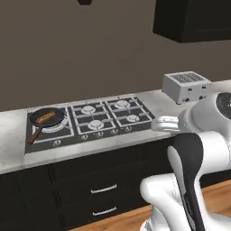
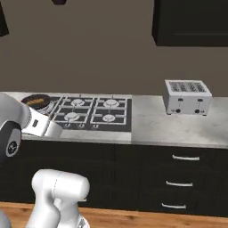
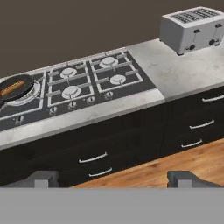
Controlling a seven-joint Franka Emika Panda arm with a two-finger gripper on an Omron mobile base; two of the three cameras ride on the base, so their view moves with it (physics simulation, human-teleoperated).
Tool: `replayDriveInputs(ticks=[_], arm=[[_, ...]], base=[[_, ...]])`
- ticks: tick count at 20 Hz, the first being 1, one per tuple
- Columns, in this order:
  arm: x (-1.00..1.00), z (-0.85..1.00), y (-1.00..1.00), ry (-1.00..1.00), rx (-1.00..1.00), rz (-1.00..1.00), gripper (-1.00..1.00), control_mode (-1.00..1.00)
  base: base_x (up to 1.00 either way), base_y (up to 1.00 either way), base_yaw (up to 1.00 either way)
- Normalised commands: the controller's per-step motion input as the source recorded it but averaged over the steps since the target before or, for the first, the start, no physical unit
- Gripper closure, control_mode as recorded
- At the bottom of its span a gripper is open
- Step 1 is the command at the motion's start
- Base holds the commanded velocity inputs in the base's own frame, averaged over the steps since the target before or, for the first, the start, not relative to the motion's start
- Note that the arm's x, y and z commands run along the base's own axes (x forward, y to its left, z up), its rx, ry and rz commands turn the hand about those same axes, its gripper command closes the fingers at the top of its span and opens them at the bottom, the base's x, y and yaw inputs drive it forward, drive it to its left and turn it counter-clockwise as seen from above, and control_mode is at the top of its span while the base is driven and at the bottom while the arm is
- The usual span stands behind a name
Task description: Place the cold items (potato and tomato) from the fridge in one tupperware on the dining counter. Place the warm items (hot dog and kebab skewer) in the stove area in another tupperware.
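Note:
A hot dog (image 3: 13,86) lies in a black frying pan (image 3: 15,87) on the far-left burner of the stove (image 3: 83,83). The same pan (image 1: 46,117) with its brown handle sits at the stove's left end in the left base view, and at the left edge of the hob in the right base view (image 2: 36,101). My gripper (image 3: 113,179) hovers in front of the counter, well back from the stove, open with nothing between its fingertips (image 3: 41,178). The kebab skewer, potato, tomato, fridge and tupperware are out of view.
A silver toaster (image 3: 192,28) stands on the grey counter (image 3: 175,70) right of the stove. Dark drawers (image 3: 94,157) with silver handles run below, above a wooden floor. A dark wall cabinet (image 1: 194,20) hangs at the upper right.

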Motion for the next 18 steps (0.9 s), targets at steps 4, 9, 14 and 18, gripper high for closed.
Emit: replayDriveInputs(ticks=[4, 9, 14, 18], arm=[[0.00, 0.00, 0.00, 0.00, 0.00, 0.00, -1.00, 1.00], [0.00, 0.00, 0.00, 0.00, 0.00, 0.00, -1.00, 1.00], [0.00, 0.00, 0.00, 0.00, 0.00, 0.00, -1.00, 1.00], [0.00, 0.00, 0.00, 0.00, 0.00, 0.00, -1.00, 1.00]], base=[[0.18, 0.86, 0.04], [0.43, 0.83, 0.43], [0.78, 0.62, 0.01], [0.78, 0.53, -0.41]])
